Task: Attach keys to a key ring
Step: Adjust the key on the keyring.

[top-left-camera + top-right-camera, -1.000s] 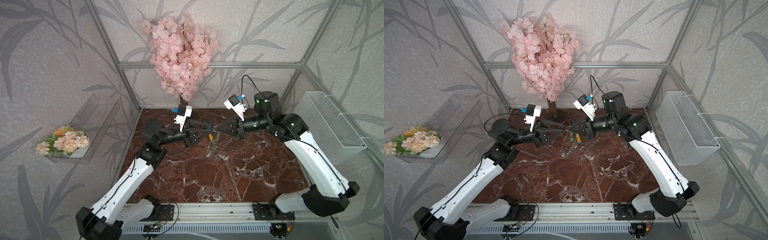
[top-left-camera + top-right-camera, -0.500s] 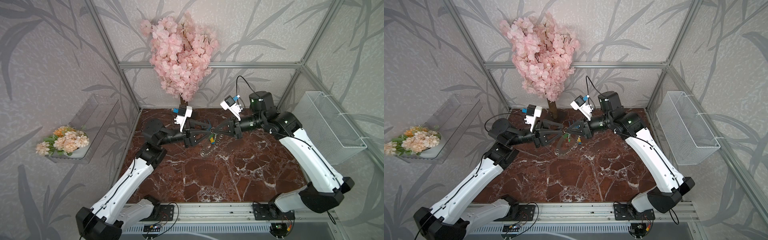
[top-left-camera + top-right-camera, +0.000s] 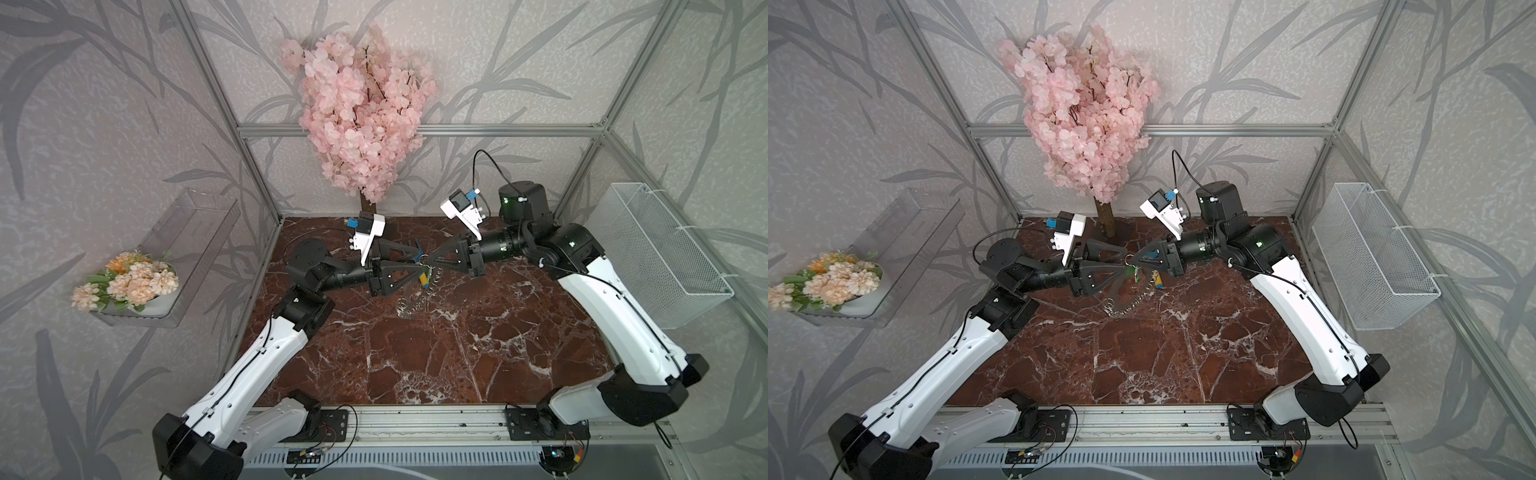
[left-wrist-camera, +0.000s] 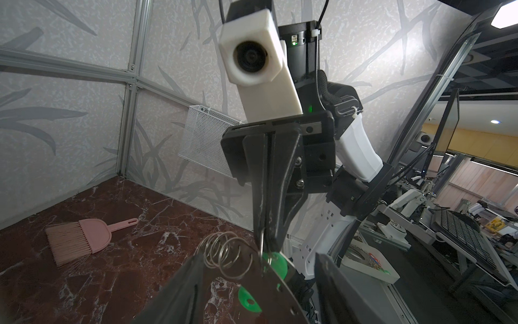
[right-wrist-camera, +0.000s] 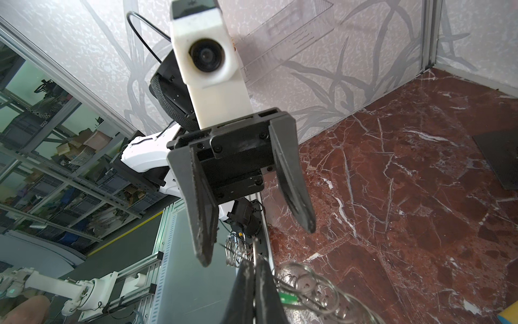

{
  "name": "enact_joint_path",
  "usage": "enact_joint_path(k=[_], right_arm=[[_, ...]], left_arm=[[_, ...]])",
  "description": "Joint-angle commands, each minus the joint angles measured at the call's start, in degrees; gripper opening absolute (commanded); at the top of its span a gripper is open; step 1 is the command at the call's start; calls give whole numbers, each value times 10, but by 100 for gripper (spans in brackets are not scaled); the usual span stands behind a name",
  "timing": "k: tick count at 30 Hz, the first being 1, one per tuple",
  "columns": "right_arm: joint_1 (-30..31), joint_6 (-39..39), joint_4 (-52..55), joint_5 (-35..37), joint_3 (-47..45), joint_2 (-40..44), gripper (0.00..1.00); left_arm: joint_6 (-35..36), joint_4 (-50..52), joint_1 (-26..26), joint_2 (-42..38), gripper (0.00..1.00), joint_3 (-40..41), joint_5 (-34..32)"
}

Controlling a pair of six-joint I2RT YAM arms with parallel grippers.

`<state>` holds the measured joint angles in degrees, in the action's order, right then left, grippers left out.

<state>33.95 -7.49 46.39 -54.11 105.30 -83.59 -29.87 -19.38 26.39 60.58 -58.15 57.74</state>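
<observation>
1. Both arms meet nose to nose over the far middle of the counter (image 3: 436,365), just this side of the pink blossom tree (image 3: 361,112).
2. Right hand (image 4: 266,238): fingers pressed together, clamped on one thin split ring of the key ring (image 3: 417,300). The left wrist view shows the wire nipped between its tips.
3. The key ring hangs tilted below that pinch, and its fringe of silver rings curves down toward the marble. I cannot tell whether its low edge touches the counter.
4. The key (image 4: 276,265): its pale green tag dangles right under the right hand's tips, against the disc. The metal blade is too small to make out.
5. Left hand (image 5: 256,244): fingers well apart, one on each side of the right hand's tip, gripping nothing.
6. My read is that this is the threading step, at or near its end, since the key appears to hang off the pinched ring while the left hand is open. The frames don't show whether it is wound fully onto the wire.
7. If the key is on, the next move calls for the left hand to draw straight back to the left, clear of the fringe. If it is only half on, that hand should close on the tag and turn it round the wire. Either way the right hand's pinch must hold.
8. One caution: the blue-and-yellow toy fork (image 3: 1156,279) lies just beyond, and it is not the key.
</observation>
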Motion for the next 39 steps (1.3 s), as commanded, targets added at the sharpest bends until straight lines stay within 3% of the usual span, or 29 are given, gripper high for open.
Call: enact_joint_path(k=[1,4,10,16,30,35,39], right_arm=[[5,-5,-32,-15,15,-1,0],[8,-5,-35,-16,14,0,0],[15,2,-23,-18,15,0,0],[23,14,-2,-14,26,-6,0],[30,23,9,-10,36,-14,0],[32,21,7,-8,37,-15,0],[32,16,0,-11,36,-15,0]], left_arm=[[-5,-29,0,-18,65,8,-9],[-3,-29,-1,-27,60,12,-15],[-14,-41,-1,-27,41,10,-9],[-26,-48,0,-13,38,7,8],[-30,-48,0,-6,17,4,17],[-29,-45,1,-5,14,4,19],[-29,-44,1,-6,3,3,16]])
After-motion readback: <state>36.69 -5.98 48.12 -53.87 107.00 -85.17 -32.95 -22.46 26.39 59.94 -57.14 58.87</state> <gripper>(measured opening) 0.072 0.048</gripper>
